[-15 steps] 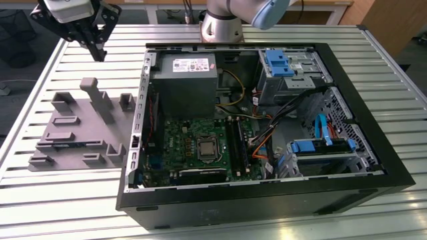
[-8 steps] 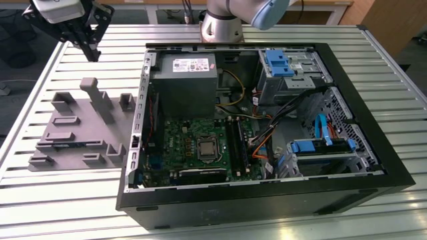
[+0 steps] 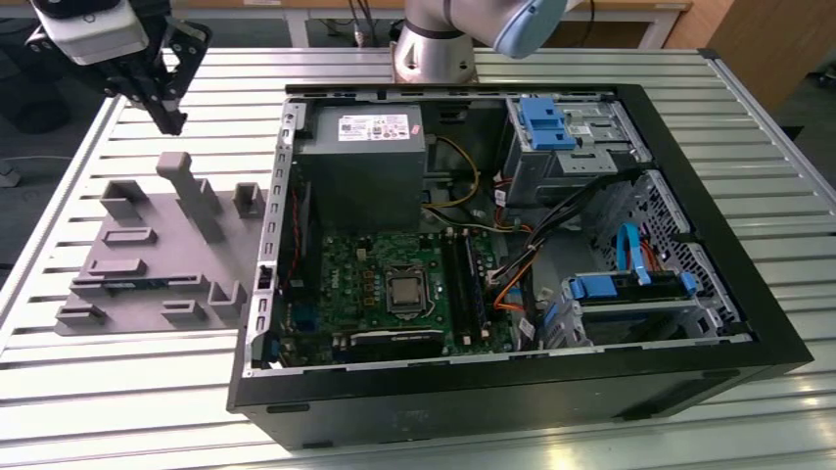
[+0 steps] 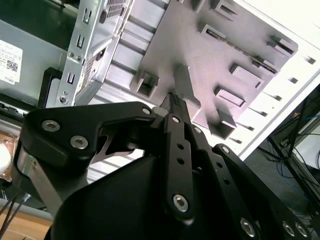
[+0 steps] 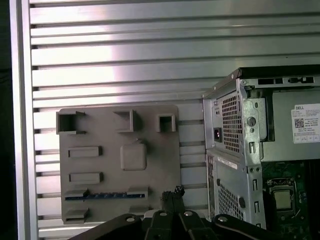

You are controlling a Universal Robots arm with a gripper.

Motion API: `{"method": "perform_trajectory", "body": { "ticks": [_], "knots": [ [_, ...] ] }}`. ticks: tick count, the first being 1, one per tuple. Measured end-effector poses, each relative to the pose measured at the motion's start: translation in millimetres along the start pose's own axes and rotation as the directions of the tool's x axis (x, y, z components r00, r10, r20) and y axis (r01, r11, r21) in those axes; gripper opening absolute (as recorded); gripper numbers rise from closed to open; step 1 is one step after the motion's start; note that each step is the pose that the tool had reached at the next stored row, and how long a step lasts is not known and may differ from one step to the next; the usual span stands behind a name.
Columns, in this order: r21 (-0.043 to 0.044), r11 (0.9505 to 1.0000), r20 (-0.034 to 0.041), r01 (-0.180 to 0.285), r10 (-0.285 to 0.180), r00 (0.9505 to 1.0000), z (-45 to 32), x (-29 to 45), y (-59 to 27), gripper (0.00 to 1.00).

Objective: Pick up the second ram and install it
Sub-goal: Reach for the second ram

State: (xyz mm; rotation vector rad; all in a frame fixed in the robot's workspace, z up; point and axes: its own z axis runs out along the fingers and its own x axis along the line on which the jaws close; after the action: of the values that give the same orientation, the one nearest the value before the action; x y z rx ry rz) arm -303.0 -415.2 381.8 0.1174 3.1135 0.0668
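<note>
The claw (image 3: pixel 167 119) hangs in the air above the desk (image 3: pixel 131 392), near the grey holder (image 3: pixel 163 253). Its fingers are closed together with nothing between them. The ram (image 3: pixel 127 284) sits in a slot of the holder, well apart from the claw, to the exterior view's left of the open case (image 3: pixel 523 392).

Grey holder plate (image 3: pixel 176 259) (moulded slots) beside open computer case (image 3: pixel 523 387).
</note>
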Motion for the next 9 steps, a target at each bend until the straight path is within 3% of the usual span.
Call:
{"method": "perform_trajectory", "body": {
  "ticks": [4, 9],
  "knots": [
    [-0.0001, 0.9999, -0.0054, 0.017, -0.017, 0.9998, 1.5, 1.9, -1.8, 0.11],
    [-0.0002, 0.9998, -0.0056, 0.022, -0.022, 0.9998, 2.2, 17.3, -3.1, 0.11]
  ]
}}
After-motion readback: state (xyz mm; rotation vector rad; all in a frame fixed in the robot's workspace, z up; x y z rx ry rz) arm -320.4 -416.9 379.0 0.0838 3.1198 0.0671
